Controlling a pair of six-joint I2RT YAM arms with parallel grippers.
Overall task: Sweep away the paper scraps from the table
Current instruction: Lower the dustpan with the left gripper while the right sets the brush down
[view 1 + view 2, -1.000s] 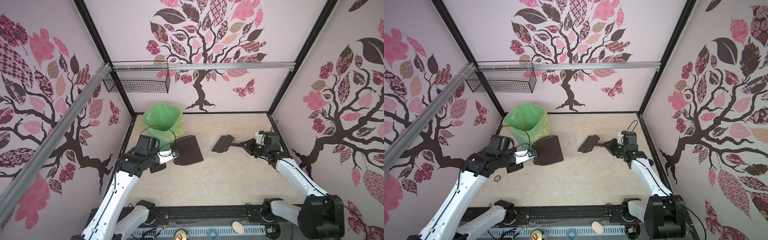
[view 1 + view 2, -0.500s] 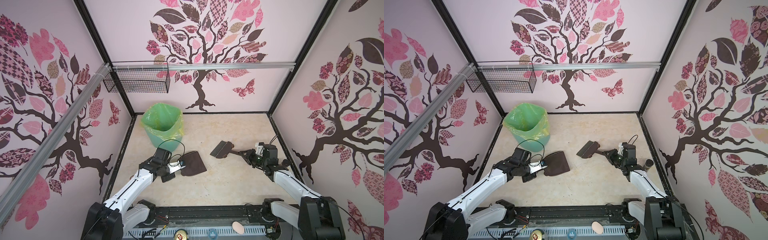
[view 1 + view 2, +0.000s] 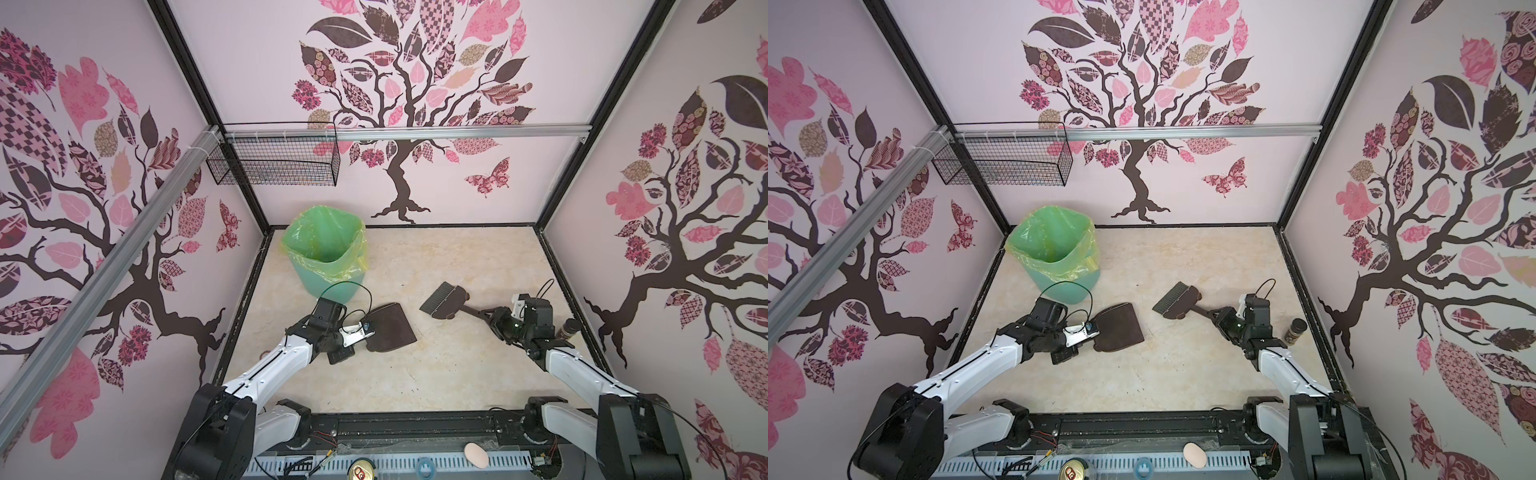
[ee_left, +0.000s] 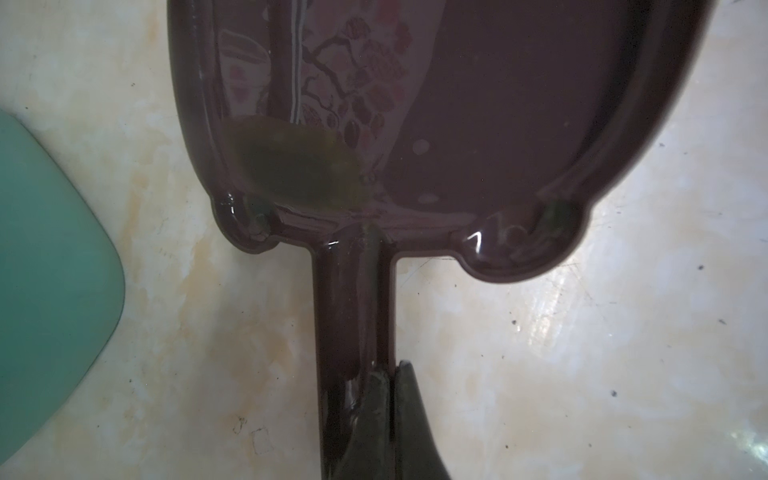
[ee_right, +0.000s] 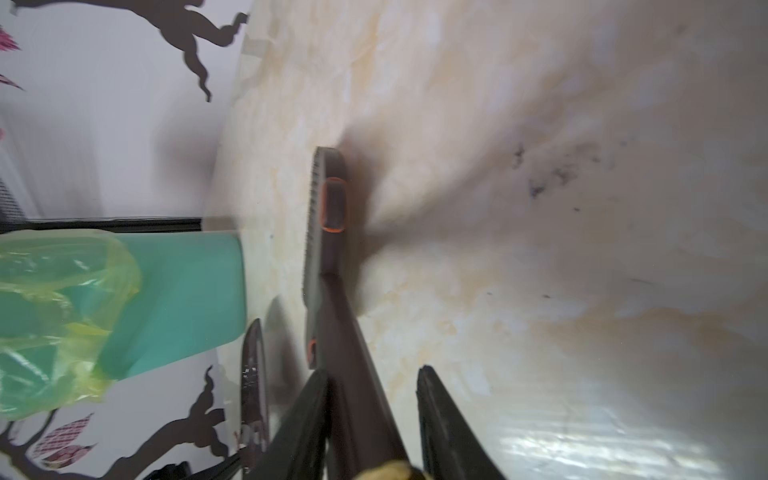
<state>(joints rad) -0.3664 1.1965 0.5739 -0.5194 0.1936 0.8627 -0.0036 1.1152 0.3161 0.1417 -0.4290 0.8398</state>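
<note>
**Dustpan gripped, brush handle loose between parted jaws**

The left tool (image 4: 390,386) is clamped tight on the thin straight handle of the glossy dark brown plastic dustpan (image 3: 392,330). The pan sits low on the beige marble-patterned tabletop (image 3: 415,374), left of centre, with its wide mouth pointing away from the arm. Its shiny inside mirrors the tree pattern of the walls. Just behind it, at the back left of the tabletop, stands the mint green plastic bin (image 3: 332,286), lined with a yellow-green plastic bag (image 3: 324,237) folded over the rim.

The right tool (image 5: 372,374) has its jaws a little apart around the handle of the dark brown hand brush (image 3: 442,301). In the right wrist view one finger (image 5: 303,415) lies against the handle. The other finger (image 5: 440,415) stands clear of it, with bare tabletop showing in the gap, so the handle is not pinched. The brush head lies right of centre, well apart from the dustpan, bristles fanned toward the bin. A small dark cylindrical jar (image 3: 569,328) stands beside the right arm, near the black frame.

I cannot tell where the paper scraps are: no view lets me make them out, and the bin's opening shows only liner.
</note>
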